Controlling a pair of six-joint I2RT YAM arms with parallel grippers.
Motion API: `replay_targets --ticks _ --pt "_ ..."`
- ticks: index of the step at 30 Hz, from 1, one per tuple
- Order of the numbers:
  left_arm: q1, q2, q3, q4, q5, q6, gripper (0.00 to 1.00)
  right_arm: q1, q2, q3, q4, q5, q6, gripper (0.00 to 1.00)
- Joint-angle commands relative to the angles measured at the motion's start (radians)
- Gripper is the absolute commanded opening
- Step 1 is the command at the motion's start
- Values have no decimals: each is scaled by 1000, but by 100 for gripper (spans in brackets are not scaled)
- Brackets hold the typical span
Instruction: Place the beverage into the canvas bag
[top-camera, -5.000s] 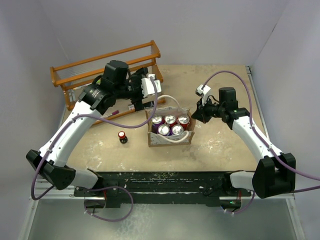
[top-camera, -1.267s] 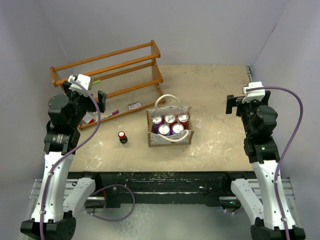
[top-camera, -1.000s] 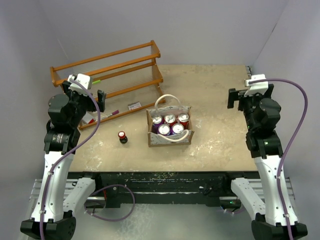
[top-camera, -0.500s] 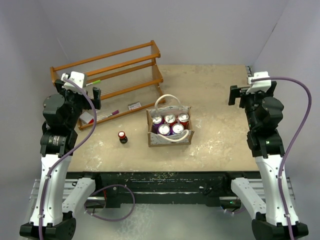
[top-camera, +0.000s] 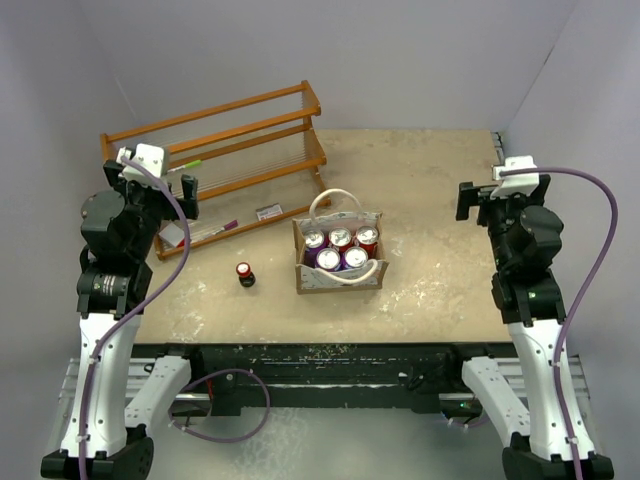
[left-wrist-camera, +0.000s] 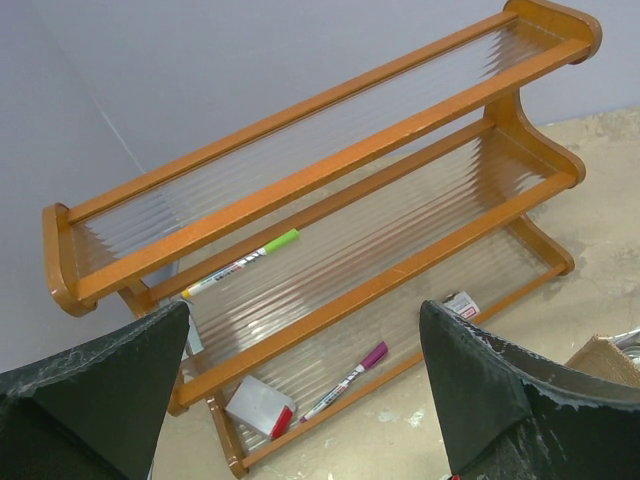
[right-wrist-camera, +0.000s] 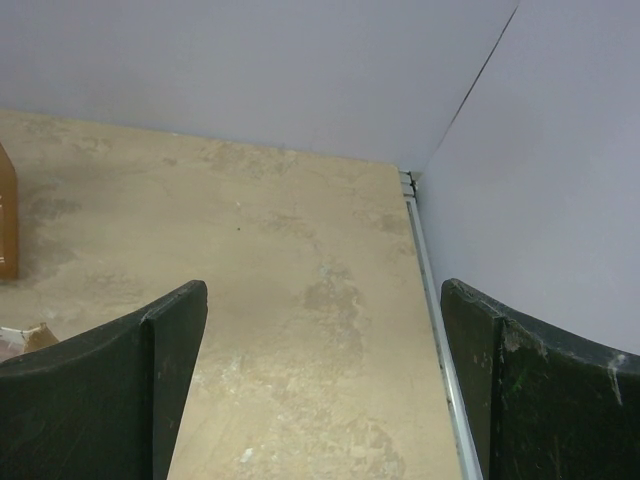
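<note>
- Beverage bottle, red-capped, stands upright at 9 o'clock of the canvas bag, well apart from both pincers.
- Left gripper: spread wide, empty, facing the wooden rack at 10 o'clock.
- Right gripper: spread, empty, above the table by its 3 o'clock edge.

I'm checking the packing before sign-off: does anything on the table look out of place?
Yes: a small red-capped bottle stands upright by itself left of the canvas bag, apart from it, while five cans sit inside the bag. Nothing looks spilled or tipped.
</note>
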Motion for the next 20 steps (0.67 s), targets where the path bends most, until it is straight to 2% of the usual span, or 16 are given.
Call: replay_targets --ticks 1,20 --pt "10 -6 2 37 29 -4 99 -4 -8 -3 58 -7 -11 100" --pt "15 -3 -8 40 69 -11 99 -3 6 -15 64 -9 -23 100"
